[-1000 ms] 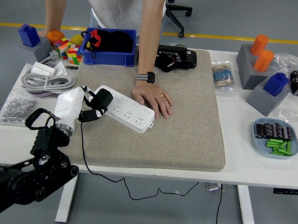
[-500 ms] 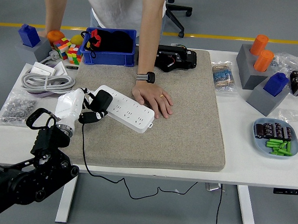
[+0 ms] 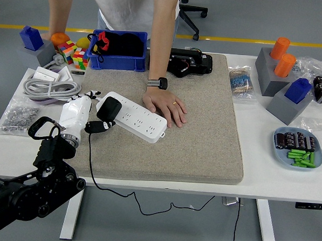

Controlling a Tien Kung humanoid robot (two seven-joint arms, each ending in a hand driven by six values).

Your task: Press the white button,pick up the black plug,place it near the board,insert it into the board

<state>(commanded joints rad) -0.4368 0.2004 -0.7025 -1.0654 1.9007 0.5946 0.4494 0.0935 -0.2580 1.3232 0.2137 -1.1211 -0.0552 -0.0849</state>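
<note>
One hand [image 3: 79, 116] at nine o'clock, fingers spread apart, leaves the plug [image 3: 109, 108] on the board [image 3: 134, 117]; next, push it down.

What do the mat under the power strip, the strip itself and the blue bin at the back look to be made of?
The mat looks like felt or a coarse woven fabric: beige, matte, speckled, with soft rounded corners. The power strip looks like smooth white moulded plastic with a slight sheen. The blue bin seems to be rigid plastic, with straight walls and even colour. The black plug on the strip looks like matte plastic.
</note>
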